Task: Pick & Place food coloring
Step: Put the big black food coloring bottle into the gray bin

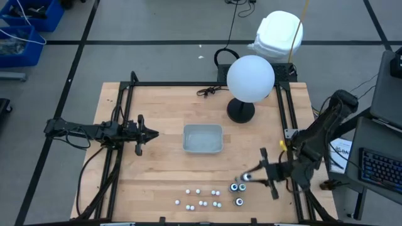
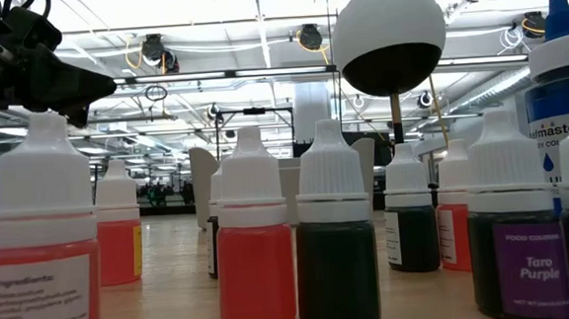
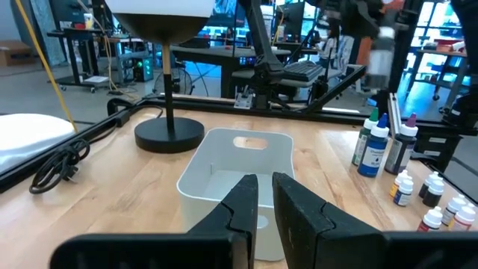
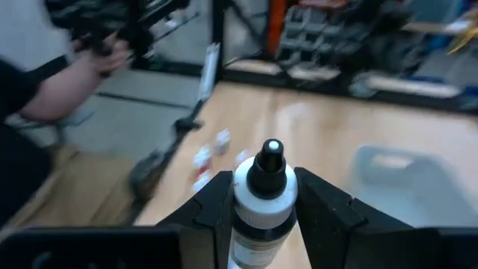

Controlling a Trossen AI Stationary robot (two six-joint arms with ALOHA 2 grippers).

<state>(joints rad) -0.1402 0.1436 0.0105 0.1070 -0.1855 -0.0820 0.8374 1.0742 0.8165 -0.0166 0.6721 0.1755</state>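
Observation:
My right gripper (image 4: pixel 265 183) is near the table's right near corner (image 1: pixel 247 178), shut on a food coloring bottle (image 4: pixel 267 202) with a dark cap and white collar. The left wrist view shows that bottle (image 3: pixel 379 56) blurred, high above the table. Several tiny white-capped dropper bottles (image 1: pixel 201 199) stand on their bases near the near edge, with dark bottles (image 1: pixel 239 187) just right of them. They fill the low view's foreground (image 2: pixel 255 250). The light grey tray (image 1: pixel 202 139) sits mid-table. My left gripper (image 3: pixel 265 198) waits left of the tray (image 1: pixel 149 133), open by a narrow gap. My right gripper pinches the bottle's body (image 4: pixel 261 224) between its two fingers, one on each side, just below the white collar. The fingers come in about level from the table's right side. The bottle stays upright and lifted clear, its dark cap (image 4: pixel 270 161) rising above the fingers.
A white globe lamp (image 1: pixel 250 78) stands on a black base (image 3: pixel 169 136) behind the tray, with a coiled cable (image 3: pixel 56 168) nearby. Three taller bottles (image 3: pixel 377 146) stand right of the tray. A person's arm (image 4: pixel 63 86) shows beyond the table. Bare wood lies around the tray.

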